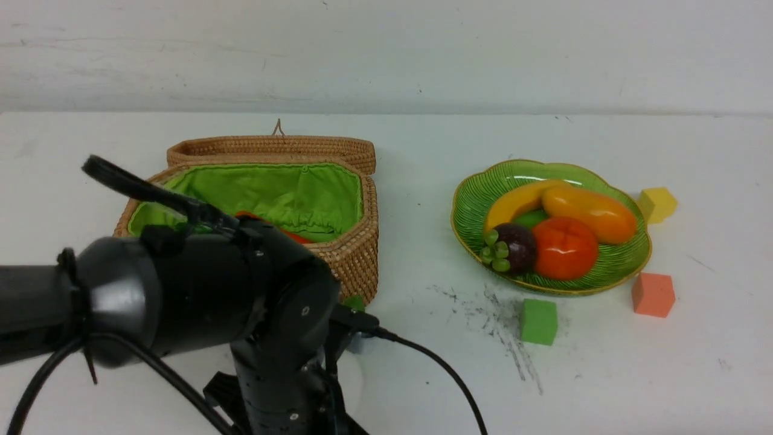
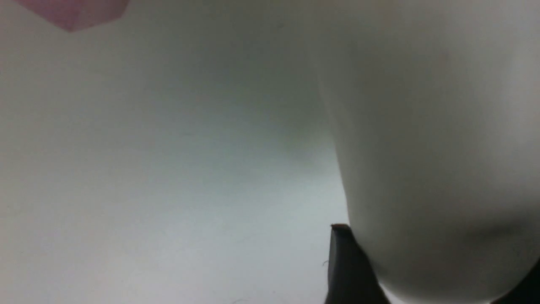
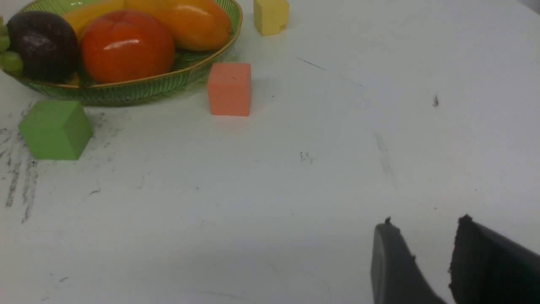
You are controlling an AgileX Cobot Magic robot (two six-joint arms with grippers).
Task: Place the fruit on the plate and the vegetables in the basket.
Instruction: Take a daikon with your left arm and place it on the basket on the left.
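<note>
On the white counter point(image 1: 423, 338) we see the plate point(image 1: 477, 199) to the right, holding five fruits: the banana point(image 1: 513, 202) at the back, the mango point(image 1: 589, 211) across it, a green one in the middle, the persimmon point(image 1: 564, 248) in front, and the mangosteen point(image 1: 513, 246) touching the persimmon's left side. Three foam cubes lie around the plate — a green cube point(image 1: 538, 321) in front, an orange cube point(image 1: 653, 295) at the front right, a yellow cube point(image 1: 657, 204) just beside the rim on the right.

The basket point(image 1: 356, 254) stands to the left with its lid point(image 1: 272, 148) thrown back and its green lining showing. A bit of red-orange, the carrot point(image 1: 296, 237), shows inside; the left arm point(image 1: 199, 296) hides the rest.

In the left wrist view a fat white body, the radish point(image 2: 434, 147), fills the space by one dark finger point(image 2: 346, 266) of the left claw, which touches it; the claw grips it. A pink cube point(image 2: 71, 12) shows at the edge.

The right claw point(image 3: 426, 257) hangs low over bare counter, well apart from the plate — its fingers a little apart, pinching nothing.
</note>
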